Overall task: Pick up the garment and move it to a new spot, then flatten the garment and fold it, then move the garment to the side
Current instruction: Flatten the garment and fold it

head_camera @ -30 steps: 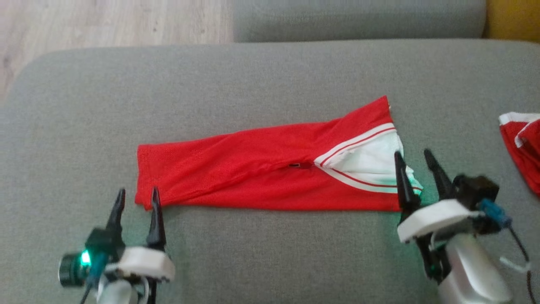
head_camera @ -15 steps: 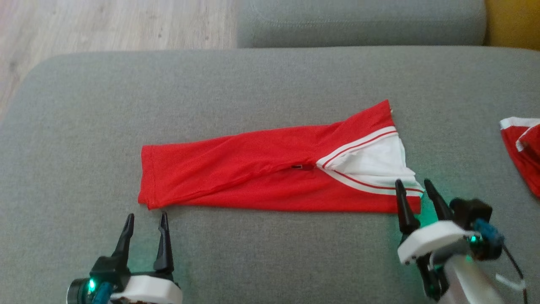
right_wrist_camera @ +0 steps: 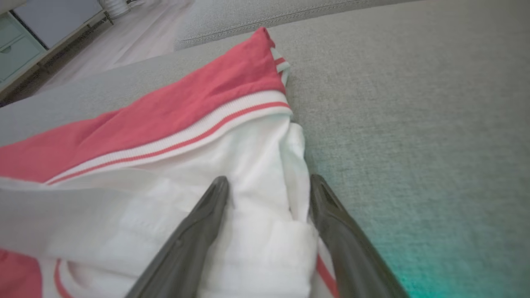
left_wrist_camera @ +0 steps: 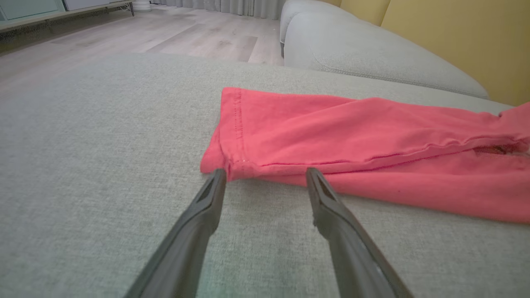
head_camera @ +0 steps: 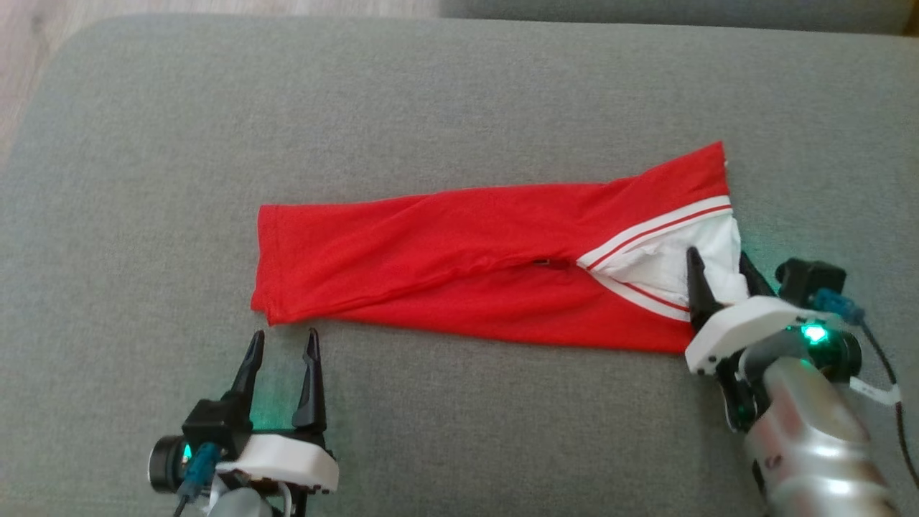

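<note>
Head view gave the whole garment (head_camera: 459,266): a long red strip lying flat across the grey sofa seat (head_camera: 459,93), white lining and striped collar at its right end. Left wrist view added the stitched hem corner (left_wrist_camera: 232,136), a second cushion (left_wrist_camera: 372,49), the yellow wall (left_wrist_camera: 455,33) and the wood floor (left_wrist_camera: 165,33). Right wrist view added bunched white lining (right_wrist_camera: 256,198) and a pale cabinet (right_wrist_camera: 20,45) across the floor.

Left jaws were wide apart and held nothing, tips just beside the garment's near left corner; could not tell if they touched it. Right jaws were also wide apart, white lining lying between the fingers (right_wrist_camera: 194,231), not pinched. A green light (head_camera: 813,333) glowed on the right wrist.
</note>
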